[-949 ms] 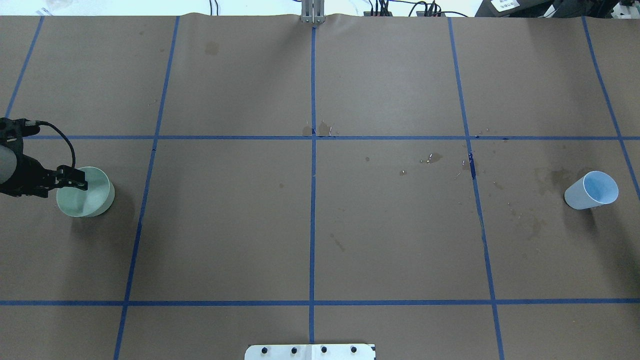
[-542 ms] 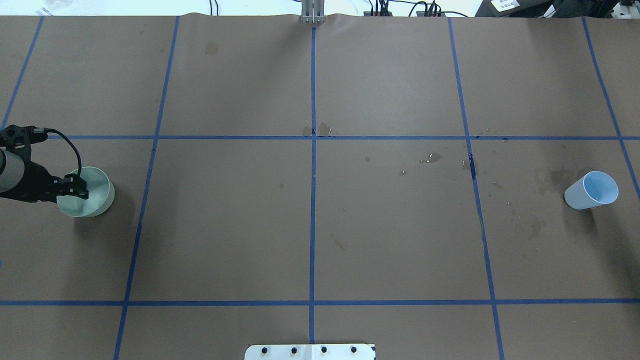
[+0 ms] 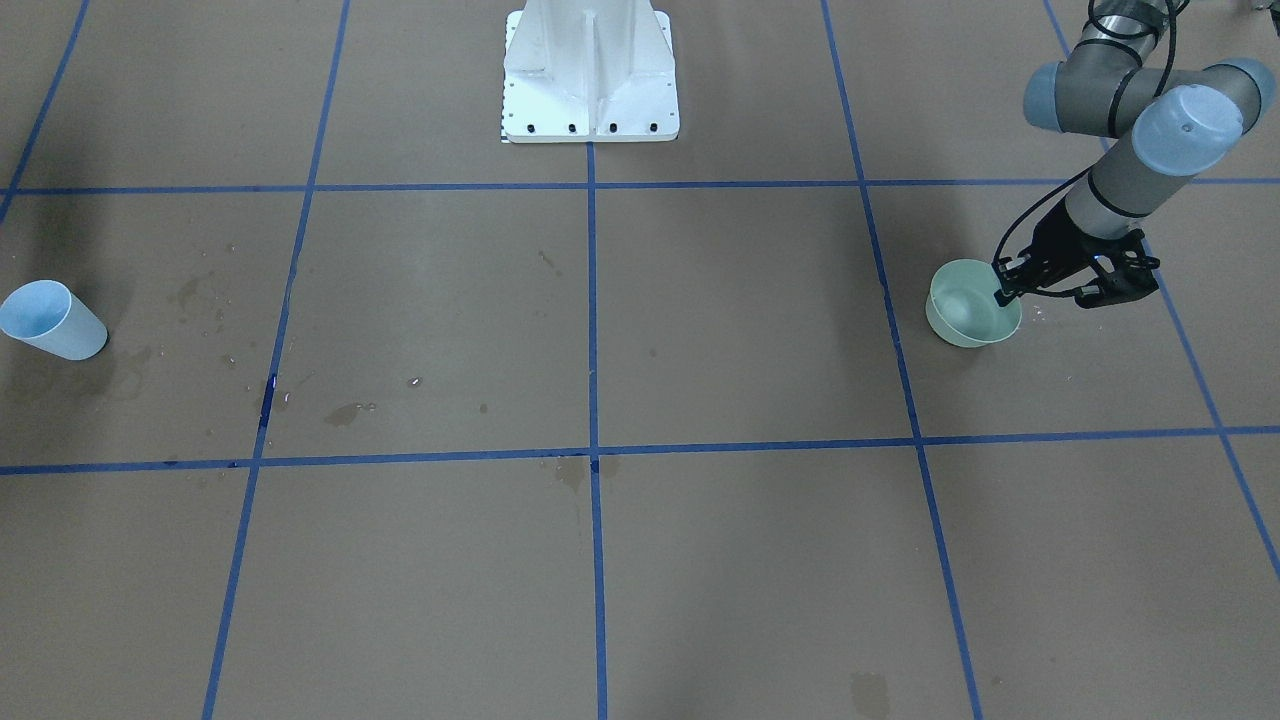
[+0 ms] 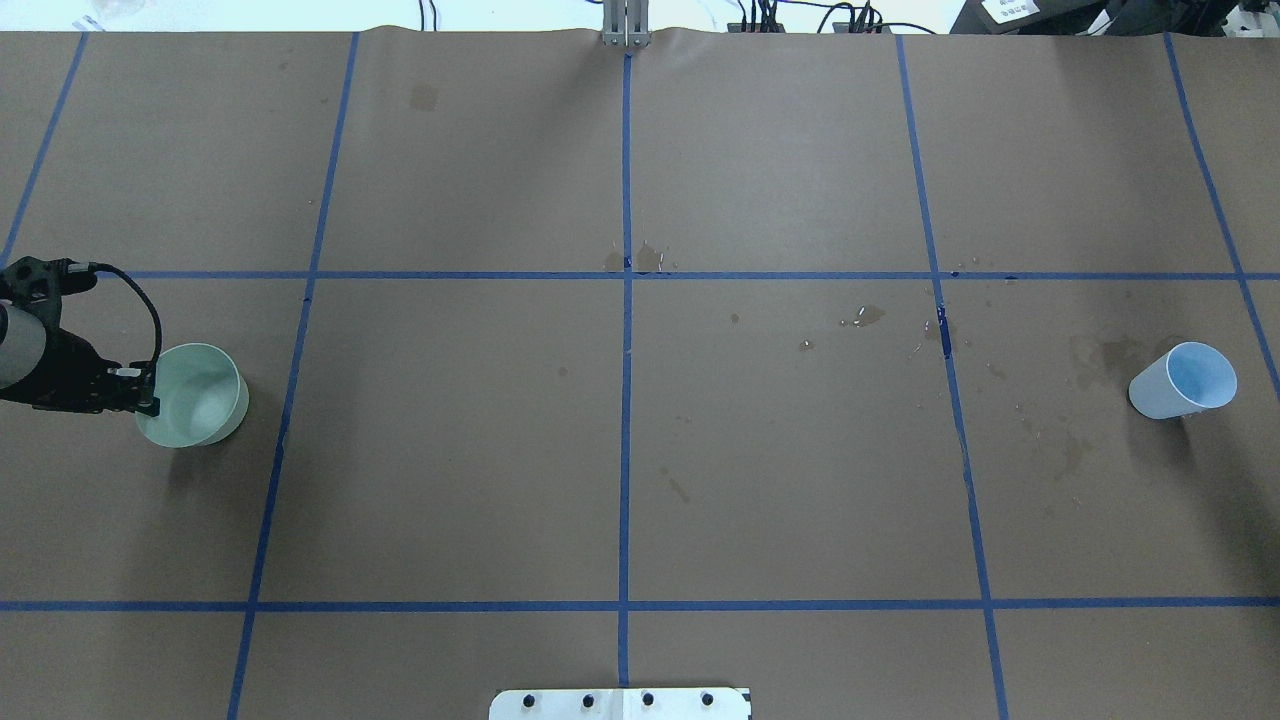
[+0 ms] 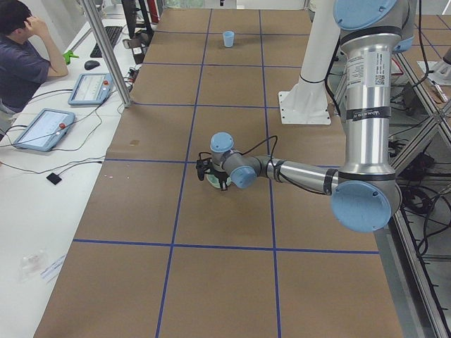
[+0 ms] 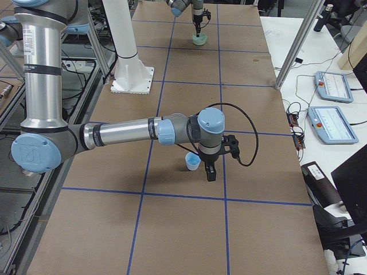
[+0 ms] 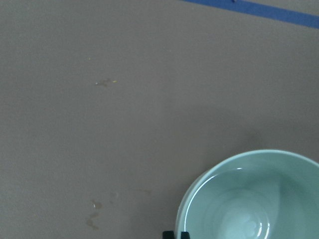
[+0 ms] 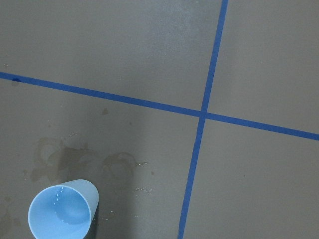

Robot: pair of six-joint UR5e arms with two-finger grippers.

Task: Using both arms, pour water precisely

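Left fingers (image 7: 169, 235): narrow, pinching the green cup's rim.
Green cup (image 4: 200, 405): upright, far left; judged best lifted level and slowly, since a rim pinch lets it swing.
Water (image 7: 249, 224): faint glinting pool in the green cup's bottom.
Worktop (image 4: 620, 450): nothing stands between the cups; ample room to meet midway.
Blue cup (image 4: 1185, 380): upright, far right.
Right fingers (image 6: 210, 172): just beside it; spread wide open.

Brown paper (image 4: 780, 480) gridded with blue tape (image 4: 624, 450) and blotched with stains (image 4: 870, 315) covers my bench (image 3: 750, 600), while beyond an aluminium post (image 5: 107, 53) a seated person (image 5: 21, 60) sits by tablets (image 5: 41, 128) on a white side table (image 5: 35, 225).
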